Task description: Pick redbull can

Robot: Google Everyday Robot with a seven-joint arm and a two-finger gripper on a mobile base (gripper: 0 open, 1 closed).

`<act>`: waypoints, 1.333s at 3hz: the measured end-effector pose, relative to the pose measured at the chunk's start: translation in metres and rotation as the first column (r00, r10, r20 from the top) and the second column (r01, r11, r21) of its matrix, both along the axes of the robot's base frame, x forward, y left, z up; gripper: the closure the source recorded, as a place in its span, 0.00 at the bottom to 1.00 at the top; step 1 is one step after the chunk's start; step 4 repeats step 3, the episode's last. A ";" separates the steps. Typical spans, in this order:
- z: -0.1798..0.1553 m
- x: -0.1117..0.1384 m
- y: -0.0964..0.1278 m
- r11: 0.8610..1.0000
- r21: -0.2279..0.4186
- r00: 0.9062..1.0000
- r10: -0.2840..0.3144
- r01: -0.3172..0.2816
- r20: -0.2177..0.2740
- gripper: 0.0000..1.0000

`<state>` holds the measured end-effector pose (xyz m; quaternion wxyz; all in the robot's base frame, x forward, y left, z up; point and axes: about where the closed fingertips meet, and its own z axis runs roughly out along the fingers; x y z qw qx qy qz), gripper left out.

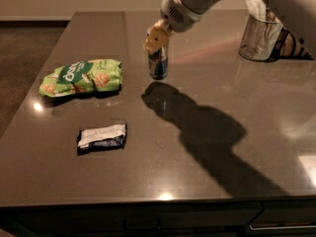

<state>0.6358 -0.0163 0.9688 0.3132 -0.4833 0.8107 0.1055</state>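
The redbull can [158, 66] is a slim blue and silver can, upright near the middle of the dark table [232, 78]. My gripper [157, 39] comes down from the upper right and its tan fingers [154, 37] are closed around the can's top. The can's base hangs slightly above the tabletop, with its shadow just below and to the right. The can's top is hidden by the fingers.
A green snack bag [81, 76] lies left of the can. A dark packet with a white label [102, 137] lies near the front left. A wire-mesh metal cup [259, 33] stands at the back right. The arm's shadow falls across the right half.
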 end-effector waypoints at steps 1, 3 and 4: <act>0.038 -0.013 0.004 0.997 0.019 0.997 0.073 -0.073 -0.005 1.00; 0.055 -0.027 0.004 0.990 0.011 0.990 0.140 -0.140 -0.028 1.00; 0.055 -0.027 0.004 0.990 0.011 0.990 0.140 -0.140 -0.028 1.00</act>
